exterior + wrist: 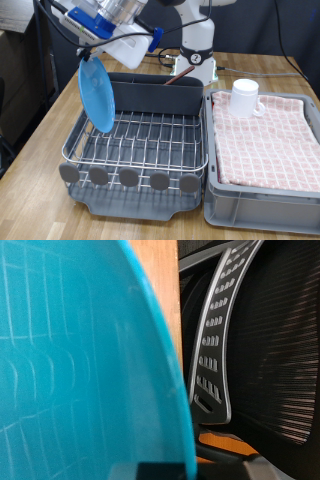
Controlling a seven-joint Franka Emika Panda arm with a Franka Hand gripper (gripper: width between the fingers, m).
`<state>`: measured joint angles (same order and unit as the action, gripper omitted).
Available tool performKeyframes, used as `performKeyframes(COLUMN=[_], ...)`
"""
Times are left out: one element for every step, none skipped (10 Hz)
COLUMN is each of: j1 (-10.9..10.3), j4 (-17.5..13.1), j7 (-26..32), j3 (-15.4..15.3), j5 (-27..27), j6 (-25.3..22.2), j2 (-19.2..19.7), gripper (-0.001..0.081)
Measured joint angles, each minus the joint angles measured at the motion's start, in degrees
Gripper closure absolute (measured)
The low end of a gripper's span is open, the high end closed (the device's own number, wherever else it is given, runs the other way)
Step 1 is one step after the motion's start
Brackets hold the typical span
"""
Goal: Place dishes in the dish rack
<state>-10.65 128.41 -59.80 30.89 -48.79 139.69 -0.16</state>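
Row of grey discs (130, 177) nearest, silver wire dish rack (140, 145) on the bench (30, 120), light-blue plate (96, 92) on edge above its left side, grasped by the gripper (90, 50), white mug (246, 97) on pink checked cloth (265, 140) beyond

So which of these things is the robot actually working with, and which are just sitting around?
Part of the job:
- light-blue plate, held on edge by the gripper over the rack
- dish rack
- white mug, standing on the pink cloth

Just lying about:
- grey crate with pink checked cloth
- wooden table

No spoon is visible.
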Motion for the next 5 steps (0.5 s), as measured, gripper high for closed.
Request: performKeyframes(j1=[0.07, 0.10, 0.11, 0.12, 0.12], j4=[0.80, 1.63, 2.38, 3.12, 3.74], j7=[-0.39, -0.90, -1.51, -2.44, -3.68], j3=[0.63, 1.23, 1.74, 2.21, 2.63], j5=[-0.89, -1.15, -1.64, -2.55, -3.59], j6=[2.05, 3.80, 5.47, 7.10, 8.65], j2=[0.64, 1.24, 1.83, 2.31, 2.80], gripper=[0.0787, 0.0787, 0.0787, 0.0787, 0.0787])
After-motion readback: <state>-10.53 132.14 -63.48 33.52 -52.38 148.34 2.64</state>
